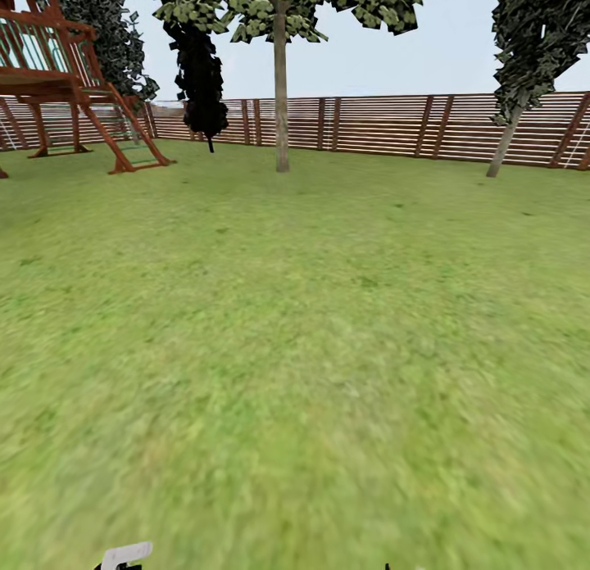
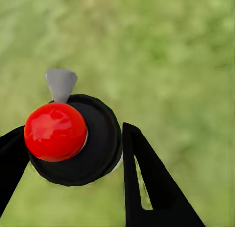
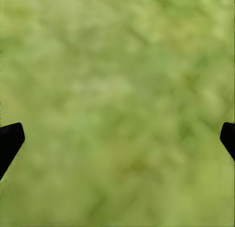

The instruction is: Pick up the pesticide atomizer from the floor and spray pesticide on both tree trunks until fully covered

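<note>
The pesticide atomizer point(image 2: 100, 144) is seen from above in the left wrist view: a dark round top, a red dot point(image 2: 55, 131) and a light-grey nozzle point(image 2: 61, 84). My left gripper point(image 2: 73, 130) is shut on it, one black finger on each side. A light-grey bit of the atomizer point(image 1: 127, 555) peeks in at the head view's bottom edge. Two trees stand far ahead by the fence, one with an upright trunk point(image 1: 281, 111) and one with a leaning trunk point(image 1: 503, 151). My right gripper point(image 3: 121, 129) is open over bare grass.
A wide lawn point(image 1: 311, 324) stretches ahead to a brown slatted fence point(image 1: 385, 124). A wooden play structure point(image 1: 65, 79) stands at the far left, with a dark shrub point(image 1: 201, 79) beside the fence.
</note>
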Controlling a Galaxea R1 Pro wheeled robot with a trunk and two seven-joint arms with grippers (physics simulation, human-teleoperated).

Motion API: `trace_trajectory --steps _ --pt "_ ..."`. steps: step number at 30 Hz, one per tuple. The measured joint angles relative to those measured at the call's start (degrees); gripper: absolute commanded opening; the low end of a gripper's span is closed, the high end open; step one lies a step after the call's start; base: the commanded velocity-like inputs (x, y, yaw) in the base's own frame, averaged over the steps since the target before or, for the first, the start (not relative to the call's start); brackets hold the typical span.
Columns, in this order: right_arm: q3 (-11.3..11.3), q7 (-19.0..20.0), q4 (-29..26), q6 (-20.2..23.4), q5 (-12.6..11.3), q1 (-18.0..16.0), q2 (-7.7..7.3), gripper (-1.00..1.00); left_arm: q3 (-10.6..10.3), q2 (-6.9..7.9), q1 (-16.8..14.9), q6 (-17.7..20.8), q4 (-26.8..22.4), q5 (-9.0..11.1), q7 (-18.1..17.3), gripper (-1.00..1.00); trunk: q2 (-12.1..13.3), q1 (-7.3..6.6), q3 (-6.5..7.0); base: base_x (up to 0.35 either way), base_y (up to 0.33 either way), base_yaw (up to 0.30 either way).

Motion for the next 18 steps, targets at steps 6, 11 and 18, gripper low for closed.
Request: trace_trajectory --steps 6,11,18 --pt "0.0 0.0 0.0 0.0 0.0 0.0 0.00 1.00 0.0 0.00 0.0 0.0 0.0 0.0 0.0 -1.00 0.0 0.00 0.00 0.339 0.000 0.000" --pt "0.0 0.0 0.0 0.0 0.0 0.0 0.00 1.00 0.0 0.00 0.0 -0.1 0.0 0.0 0.0 -1.00 0.0 0.00 0.00 0.339 0.000 0.000" --pt "0.0 0.0 0.0 0.0 0.0 0.0 0.00 1.00 0.0 0.00 0.0 0.0 0.0 0.0 0.0 -1.00 0.0 0.00 0.00 0.339 0.000 0.000"
